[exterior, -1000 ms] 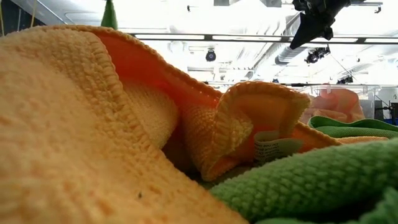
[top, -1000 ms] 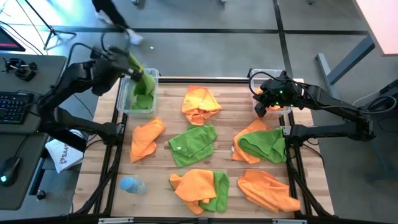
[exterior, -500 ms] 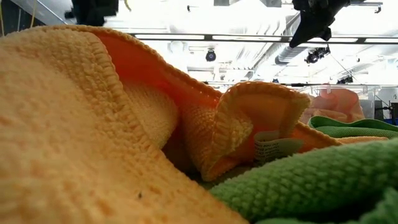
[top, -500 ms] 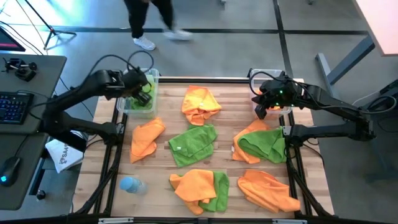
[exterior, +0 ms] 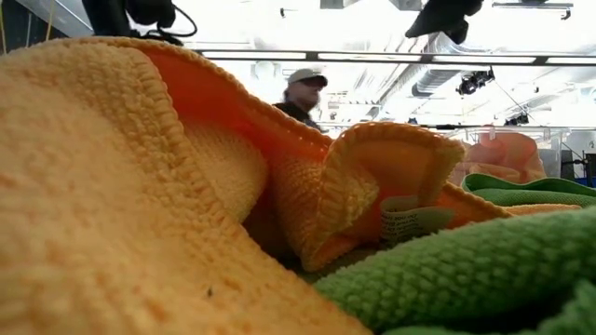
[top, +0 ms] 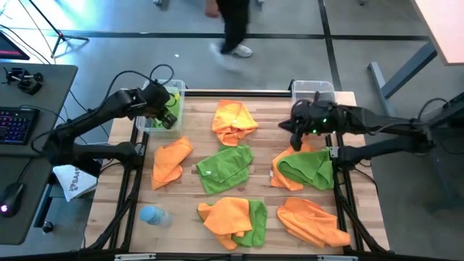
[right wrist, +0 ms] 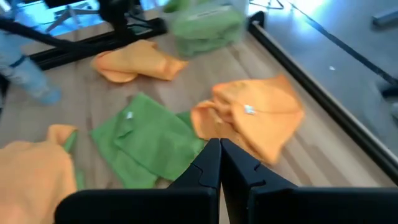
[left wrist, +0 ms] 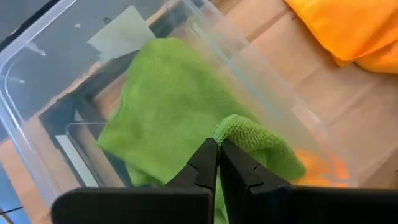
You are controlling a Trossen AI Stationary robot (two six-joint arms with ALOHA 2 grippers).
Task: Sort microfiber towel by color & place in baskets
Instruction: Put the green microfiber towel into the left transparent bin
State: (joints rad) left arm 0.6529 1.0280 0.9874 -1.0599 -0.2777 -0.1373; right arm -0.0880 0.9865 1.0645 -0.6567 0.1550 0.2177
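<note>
Over the left basket (top: 144, 123) at the bench's (top: 188, 156) ten o'clock corner hangs the left gripper (top: 168, 116), pinched together, holding an edge of the green towel (left wrist: 168, 118) already lying inside. Over at two o'clock hangs the right gripper (top: 296, 130), pinched together too but empty, just in front of the right basket (top: 313, 88). Nearest loose pile, orange and green (top: 301, 165), lies just toward six o'clock from that gripper. Folded orange towel (top: 233, 120) sits toward nine o'clock from it. More towels spread toward six o'clock. Probably a job for the right arm next.
</note>
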